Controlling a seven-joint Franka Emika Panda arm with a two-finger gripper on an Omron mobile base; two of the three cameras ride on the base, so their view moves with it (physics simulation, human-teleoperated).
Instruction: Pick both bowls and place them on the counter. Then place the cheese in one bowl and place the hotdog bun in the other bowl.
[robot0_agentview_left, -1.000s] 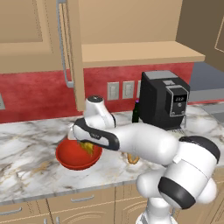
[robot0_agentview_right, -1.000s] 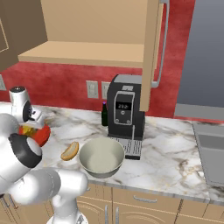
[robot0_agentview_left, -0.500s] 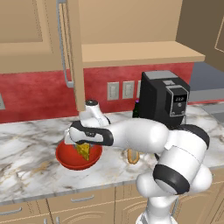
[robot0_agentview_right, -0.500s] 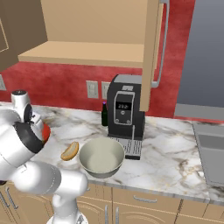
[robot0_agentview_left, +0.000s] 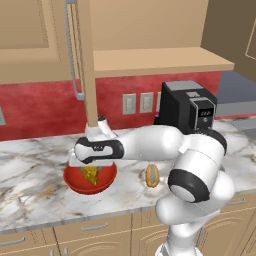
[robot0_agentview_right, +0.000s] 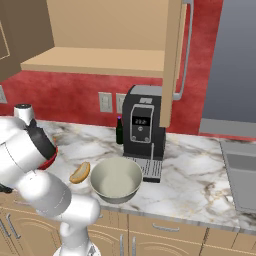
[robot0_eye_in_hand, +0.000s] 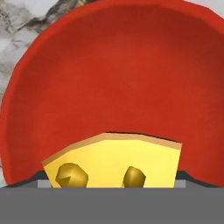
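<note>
In the left base view, the red bowl (robot0_agentview_left: 90, 180) stands on the tabletop (robot0_agentview_left: 35, 175), near its front edge, with free marble to its left. The cheese (robot0_agentview_left: 91, 174) is held over the bowl. The arm reaches leftward, and the gripper (robot0_agentview_left: 91, 167) hangs straight above the bowl; its fingers are closed on the cheese. The hotdog bun (robot0_agentview_left: 152, 175) lies right of the bowl, apart from it.

In the right base view, the grey-green bowl (robot0_agentview_right: 116, 180) sits close to the front edge, with the bun (robot0_agentview_right: 80, 172) just left of it and the coffee machine (robot0_agentview_right: 143, 130) behind.

In the hand view, the cheese (robot0_eye_in_hand: 114, 159) is held between the fingers, over the red bowl (robot0_eye_in_hand: 113, 78).
</note>
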